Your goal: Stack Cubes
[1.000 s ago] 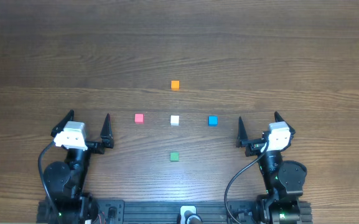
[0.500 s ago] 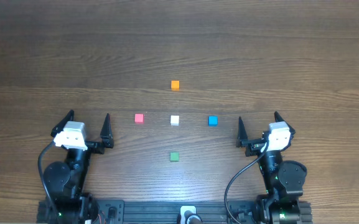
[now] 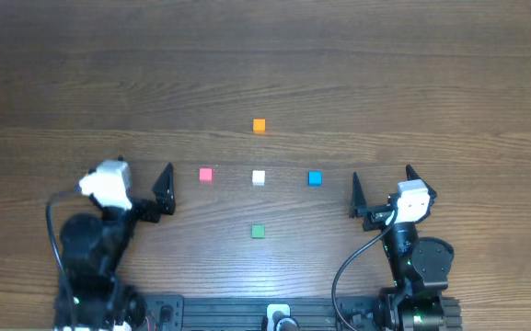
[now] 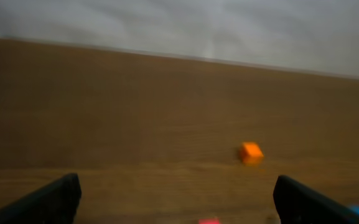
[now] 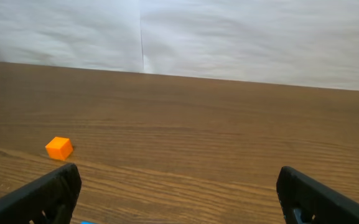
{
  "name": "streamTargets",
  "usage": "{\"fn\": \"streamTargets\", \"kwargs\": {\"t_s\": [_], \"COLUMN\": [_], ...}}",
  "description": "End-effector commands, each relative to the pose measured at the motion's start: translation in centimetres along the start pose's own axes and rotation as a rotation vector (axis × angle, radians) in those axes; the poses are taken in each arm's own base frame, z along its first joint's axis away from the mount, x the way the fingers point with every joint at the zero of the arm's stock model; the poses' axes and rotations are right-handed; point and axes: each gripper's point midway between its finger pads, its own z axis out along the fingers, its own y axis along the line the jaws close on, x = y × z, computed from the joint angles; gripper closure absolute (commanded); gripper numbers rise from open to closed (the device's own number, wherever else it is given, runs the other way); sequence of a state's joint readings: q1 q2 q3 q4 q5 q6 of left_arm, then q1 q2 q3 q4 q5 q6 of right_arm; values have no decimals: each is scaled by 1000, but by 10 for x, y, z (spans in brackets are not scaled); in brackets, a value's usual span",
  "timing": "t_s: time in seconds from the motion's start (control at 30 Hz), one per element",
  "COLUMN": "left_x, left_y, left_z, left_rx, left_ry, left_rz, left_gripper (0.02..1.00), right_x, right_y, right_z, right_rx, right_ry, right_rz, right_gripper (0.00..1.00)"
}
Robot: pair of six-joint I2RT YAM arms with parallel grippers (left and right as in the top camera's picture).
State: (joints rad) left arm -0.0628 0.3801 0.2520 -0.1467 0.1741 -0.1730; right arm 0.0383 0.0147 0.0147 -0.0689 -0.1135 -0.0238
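Note:
Five small cubes lie apart on the wooden table: orange [image 3: 259,125] farthest back, pink [image 3: 206,174], white [image 3: 259,177] and blue [image 3: 315,177] in a row, green [image 3: 258,232] nearest the front. My left gripper [image 3: 144,176] stands open, empty, just left of the pink cube and angled toward it. In the left wrist view the orange cube [image 4: 251,152] lies ahead, and the pink cube [image 4: 208,221] shows as a sliver between the open fingers [image 4: 48,202]. My right gripper [image 3: 381,177] stands open and empty, right of the blue cube. Its wrist view shows the orange cube [image 5: 59,148].
The wooden table [image 3: 265,55] stretches bare behind the cubes. A white wall [image 5: 229,37] rises past the table's far edge. Both arm bases and their cables sit along the front edge.
The left arm has swung and shifted right, bringing its gripper closer to the pink cube. The right arm and all cubes have stayed put.

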Motion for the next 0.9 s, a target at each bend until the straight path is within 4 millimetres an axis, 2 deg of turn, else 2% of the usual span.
{"fn": "streamTargets", "kwargs": {"t_s": [0.03,0.17,0.33,0.57,0.73,0.9], "left_x": [-22,-5,34,94,121,134], "left_y": [-31,-40,-38,-42,-41,-35], "left_z": [20,46,72,82,84,84], "left_rx": [88,77,-31,-114,-192,-249], "left_ry": [198,424,674,891,954,977], "left_rz": [-32,-73,-119,-120,-58,-15], "left_gripper": [20,20,20,20,60,66], "right_x": [2,2,2,2,2,2], "right_y": [0,0,0,0,0,0], "right_z": [0,0,0,0,0,0], "right_rx": [3,3,3,3,3,3], "right_ry": [-1,-1,-1,-1,-1,-1], "right_rz": [-1,-1,-1,-1,0,0], "right_gripper": [7,9,7,9,9,9]}}
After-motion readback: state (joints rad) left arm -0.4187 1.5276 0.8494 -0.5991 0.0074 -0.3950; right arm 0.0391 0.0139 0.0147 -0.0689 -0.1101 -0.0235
